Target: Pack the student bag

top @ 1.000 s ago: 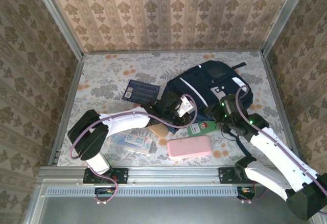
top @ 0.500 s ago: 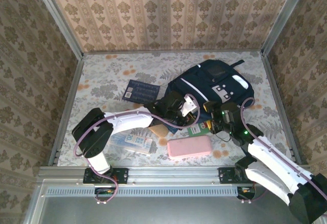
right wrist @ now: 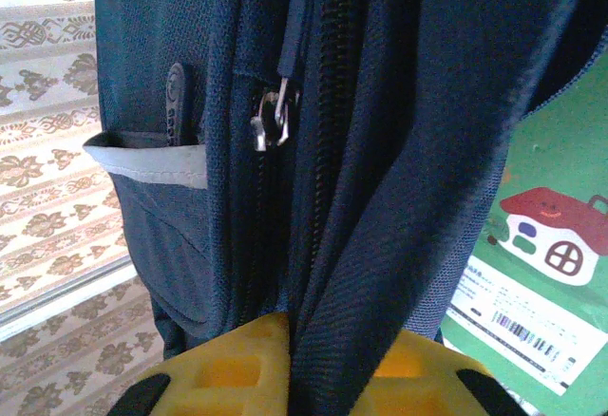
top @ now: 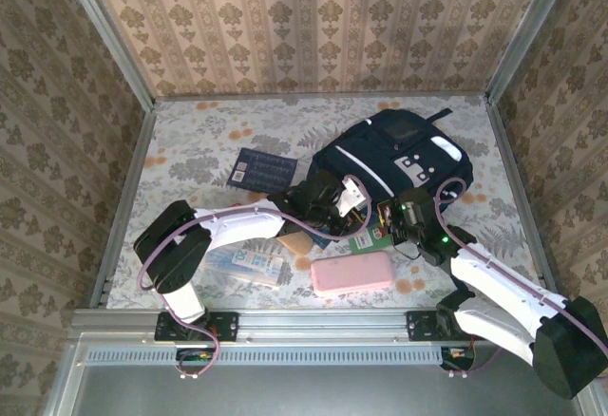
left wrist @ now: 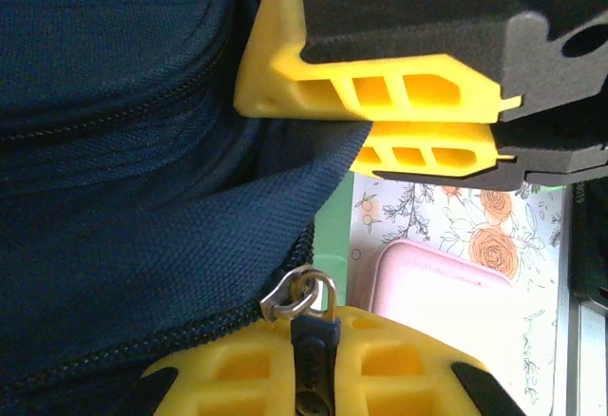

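Packing is barely beginning: the left tool (left wrist: 306, 332) is pinching the zipper pull (left wrist: 302, 294) and the right tool (right wrist: 291, 329) is clamping a fabric fold of the student bag (top: 389, 155), which is lying just right of centre toward the back of the bench (top: 190, 150), with the pink case (top: 352, 273) and green booklet (top: 372, 238) lying unpacked nearer.

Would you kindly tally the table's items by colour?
Navy: 2, student bag, booklet
Pink: 1, pencil case
Green: 1, card
Tan: 1, block
Clear: 1, packet
Total: 6
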{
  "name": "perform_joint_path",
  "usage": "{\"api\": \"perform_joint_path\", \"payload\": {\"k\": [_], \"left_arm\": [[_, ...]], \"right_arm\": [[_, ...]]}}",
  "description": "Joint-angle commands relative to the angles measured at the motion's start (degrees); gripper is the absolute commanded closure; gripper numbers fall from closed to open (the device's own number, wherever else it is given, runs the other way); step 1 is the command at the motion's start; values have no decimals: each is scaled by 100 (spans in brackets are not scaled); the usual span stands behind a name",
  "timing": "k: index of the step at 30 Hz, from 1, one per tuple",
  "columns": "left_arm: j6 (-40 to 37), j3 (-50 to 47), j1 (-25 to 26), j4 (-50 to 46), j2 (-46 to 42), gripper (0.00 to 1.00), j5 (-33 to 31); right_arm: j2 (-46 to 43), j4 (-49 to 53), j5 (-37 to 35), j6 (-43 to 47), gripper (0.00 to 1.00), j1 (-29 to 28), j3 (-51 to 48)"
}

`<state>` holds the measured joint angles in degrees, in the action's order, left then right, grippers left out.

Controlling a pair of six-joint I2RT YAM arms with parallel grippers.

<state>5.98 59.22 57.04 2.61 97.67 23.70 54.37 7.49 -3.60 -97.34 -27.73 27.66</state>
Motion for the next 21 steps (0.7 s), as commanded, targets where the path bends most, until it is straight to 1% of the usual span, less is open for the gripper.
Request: {"api": "perform_joint_path", "payload": {"k": [1, 3, 5, 8, 14, 21], "left_arm": [[-79, 19, 27, -136, -300, 100, -19], [-32, -2, -15, -211, -334, 100, -16], [17, -33, -45, -301, -366, 100, -48], [20, -73, -112, -518, -405, 100, -120], [162, -255, -346, -622, -578, 100, -150], [224, -412, -699, -724, -792, 100, -130]], "right_arm": [[-116, 223, -462, 325, 87, -5, 127], [-125, 421, -513, 447, 90, 17, 206], [-115, 396, -495, 529, 94, 35, 187], [-80, 434, -458, 648, 96, 57, 204], [-84, 538, -400, 871, 96, 142, 246], [33, 410, -208, 1393, 93, 241, 320]]}}
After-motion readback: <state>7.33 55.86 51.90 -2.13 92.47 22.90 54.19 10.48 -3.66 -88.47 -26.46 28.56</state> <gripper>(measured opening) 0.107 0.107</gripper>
